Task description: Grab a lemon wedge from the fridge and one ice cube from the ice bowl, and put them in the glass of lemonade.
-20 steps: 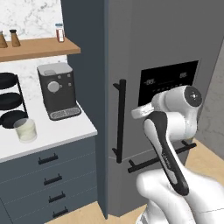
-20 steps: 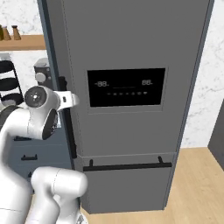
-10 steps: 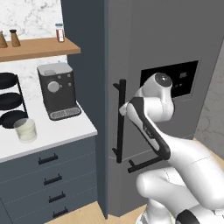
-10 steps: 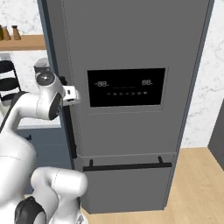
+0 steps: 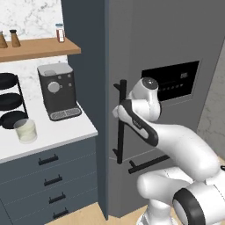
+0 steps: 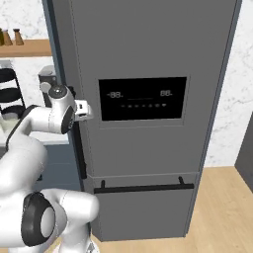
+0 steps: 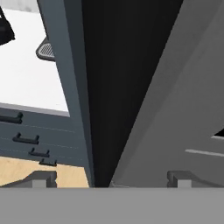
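Observation:
The tall dark grey fridge (image 5: 149, 44) stands shut, its black display panel (image 6: 143, 98) facing me. My gripper (image 5: 117, 110) reaches the fridge's vertical black bar handle (image 5: 121, 132) at about mid height, also seen as gripper (image 6: 87, 109). In the hand view the gripper (image 7: 109, 179) is open, and the handle (image 7: 122, 87) rises as a broad black band between the two fingertips (image 7: 41, 178). The glass of lemonade (image 5: 25, 130) stands on the white counter to the left. The lemon wedge is hidden behind the shut door. The ice bowl is out of view.
A black coffee machine (image 5: 57, 90) and a black three-tier rack (image 5: 9, 101) stand on the counter (image 5: 57, 132) left of the fridge. Grey drawers (image 5: 48, 176) sit below, a wooden shelf (image 5: 35, 47) with small bottles above. A horizontal bar handle (image 6: 143, 188) crosses the fridge's lower door.
The arm has swung left and forward, bringing the hand from in front of the display panel up to the vertical handle. The jaws stayed open.

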Tool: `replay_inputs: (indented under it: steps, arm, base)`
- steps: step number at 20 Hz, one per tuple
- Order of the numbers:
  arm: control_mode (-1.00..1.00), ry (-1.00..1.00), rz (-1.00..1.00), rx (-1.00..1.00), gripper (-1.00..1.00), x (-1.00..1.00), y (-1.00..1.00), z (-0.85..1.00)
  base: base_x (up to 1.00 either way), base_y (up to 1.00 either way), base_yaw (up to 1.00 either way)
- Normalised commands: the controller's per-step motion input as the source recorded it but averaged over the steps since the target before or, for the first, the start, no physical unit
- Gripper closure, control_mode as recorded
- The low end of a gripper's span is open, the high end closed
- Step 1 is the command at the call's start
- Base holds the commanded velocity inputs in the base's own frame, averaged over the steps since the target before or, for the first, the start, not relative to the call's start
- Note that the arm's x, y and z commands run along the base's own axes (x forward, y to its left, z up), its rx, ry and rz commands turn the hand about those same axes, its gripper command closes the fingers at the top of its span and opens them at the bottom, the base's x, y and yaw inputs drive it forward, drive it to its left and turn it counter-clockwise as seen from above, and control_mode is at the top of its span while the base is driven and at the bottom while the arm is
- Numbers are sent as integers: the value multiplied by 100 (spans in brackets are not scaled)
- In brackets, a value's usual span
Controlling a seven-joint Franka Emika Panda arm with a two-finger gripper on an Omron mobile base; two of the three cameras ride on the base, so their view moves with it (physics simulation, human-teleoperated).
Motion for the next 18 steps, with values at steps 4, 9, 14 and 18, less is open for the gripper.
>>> replay_inputs:
  steps: [4, 9, 14, 18]
  arm:
    - [-100, 2, -4, 0, -100, 64, 31, -2]
    - [-100, 16, 0, 0, -100, 42, -2, -4]
    - [-100, 2, 0, 3, -100, 35, -6, -46]
    - [-100, -25, 0, 14, -100, 2, -9, -51]
  base:
    - [0, 0, 0]
    - [0, 0, 0]
    - [0, 0, 0]
    - [0, 0, 0]
